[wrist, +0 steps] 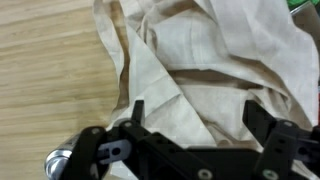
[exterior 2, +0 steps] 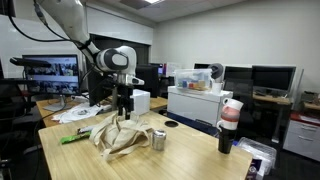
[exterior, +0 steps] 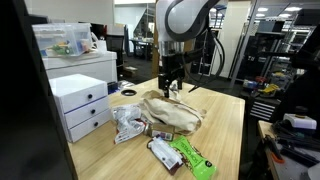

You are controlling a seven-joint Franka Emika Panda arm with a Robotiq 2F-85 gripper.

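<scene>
The pincer (wrist: 195, 120) hangs with its jaws spread wide, holding nothing, just above the beige cloth bag (wrist: 210, 60) that lies crumpled on the wooden table (wrist: 45, 70). To take the bag well, I judge it should descend straight onto a raised fold, so both fingers catch fabric and not the table. A small metal can (exterior 2: 158, 139) stands just beside the bag; better to stay away from it.

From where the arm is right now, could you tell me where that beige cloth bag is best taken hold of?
Probably from straight above, on one of the raised folds of the cloth bag. It lies crumpled and limp on the wooden table, so no rigid edge is offered; a ridge of bunched fabric gives the jaws something to pinch. The gripper hangs open over it, not touching as far as I can tell.
</scene>
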